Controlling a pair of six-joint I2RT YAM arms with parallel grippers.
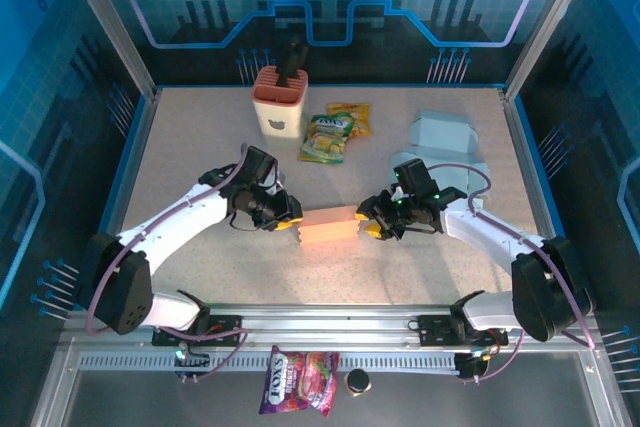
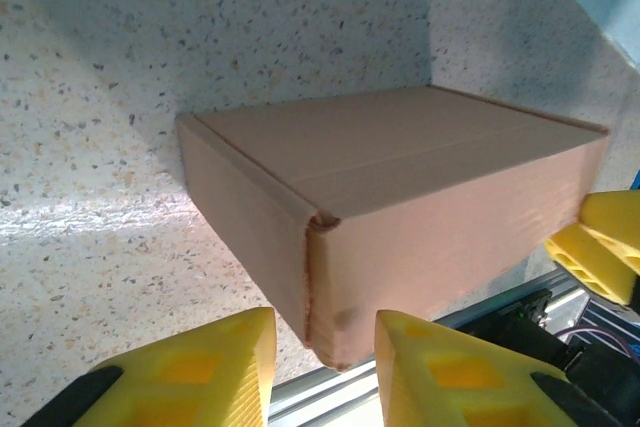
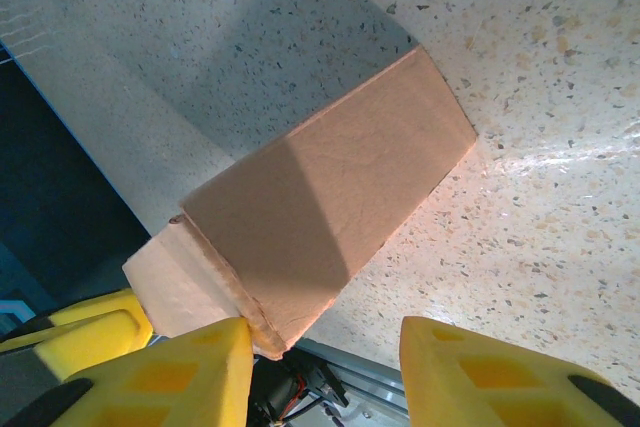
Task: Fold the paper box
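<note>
Tan paper box (image 1: 328,227) lying closed on the speckled table (image 1: 200,147), left gripper (image 1: 291,216) sitting at its left end, fingers spread, right gripper (image 1: 372,221) facing its right end, fingers likewise spread

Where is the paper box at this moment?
In the top external view the paper box lies on the table toward its near edge, between the left gripper and the right gripper, one at each end.

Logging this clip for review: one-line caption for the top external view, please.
Left gripper and right gripper flank the closed paper box, one at each end.
</note>
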